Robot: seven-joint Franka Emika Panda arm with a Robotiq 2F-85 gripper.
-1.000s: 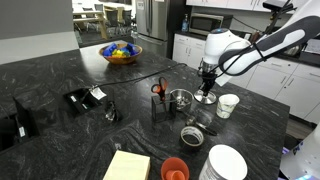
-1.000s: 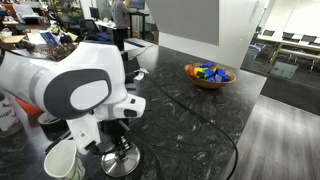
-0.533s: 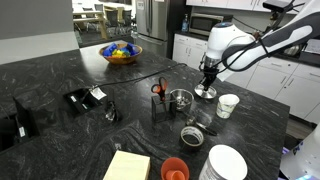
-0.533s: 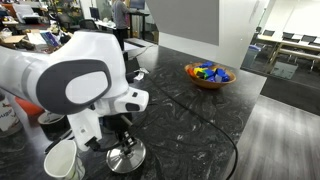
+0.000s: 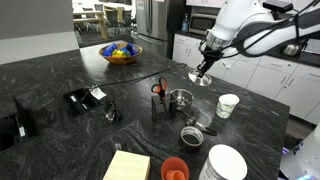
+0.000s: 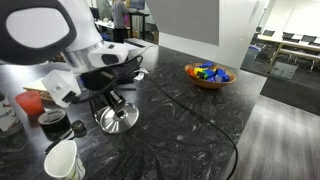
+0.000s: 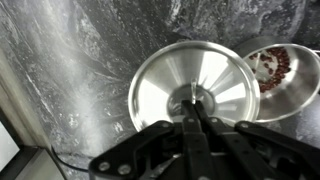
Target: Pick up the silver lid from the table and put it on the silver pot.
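One paper cup near silver pot

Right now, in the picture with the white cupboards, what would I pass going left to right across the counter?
Orange bowl of colourful things → silver pot → silver lid, up in the air → white paper cup.

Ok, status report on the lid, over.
Pincer shut on the lid, held above the counter. Pot uncovered, off to one side. White cup nearby, not between them.
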